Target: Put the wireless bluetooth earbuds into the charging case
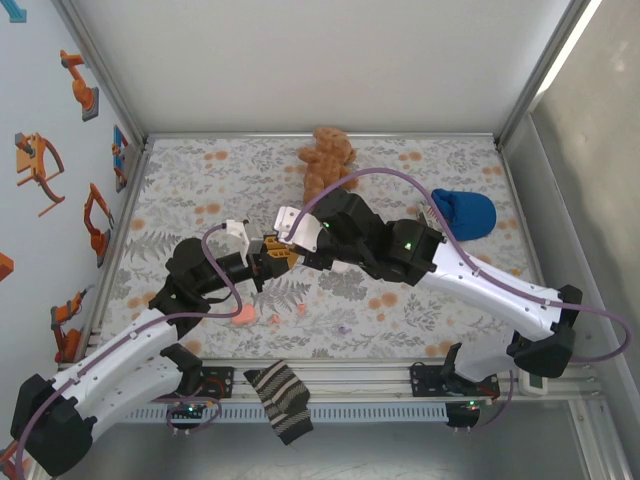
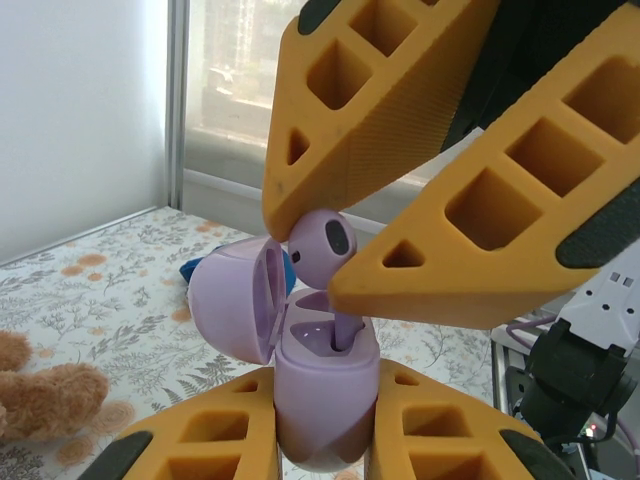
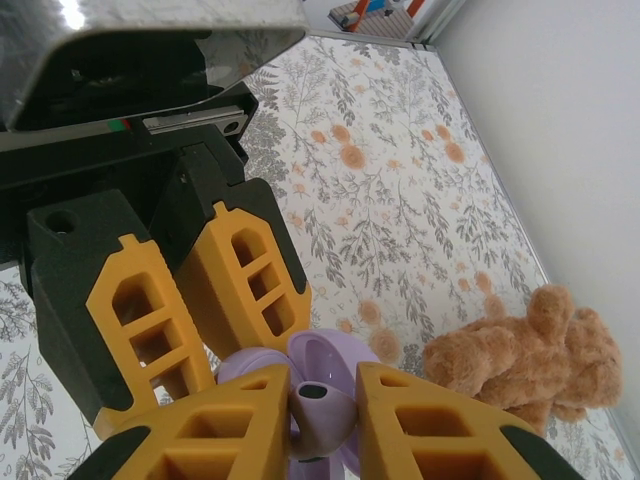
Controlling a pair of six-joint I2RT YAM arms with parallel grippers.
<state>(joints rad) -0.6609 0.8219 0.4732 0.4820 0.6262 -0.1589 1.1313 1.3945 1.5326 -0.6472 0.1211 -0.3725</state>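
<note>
My left gripper (image 2: 326, 398) is shut on the lower half of a lilac charging case (image 2: 326, 425) and holds it upright. Its hinged lid (image 2: 228, 305) is swung open to the left. My right gripper (image 3: 323, 398) is shut on a lilac earbud (image 3: 322, 418). It comes from above and holds the earbud (image 2: 318, 245) over the case, with the stem reaching down into one socket. The socket beside it looks bare. In the top view both grippers (image 1: 272, 256) meet above the middle of the table.
A brown teddy bear (image 1: 327, 160) lies at the back and a blue cap (image 1: 465, 212) at the right. A small salmon-pink item (image 1: 243, 314) and a few tiny bits (image 1: 300, 309) lie near the front. A striped sock (image 1: 282, 400) hangs over the front rail.
</note>
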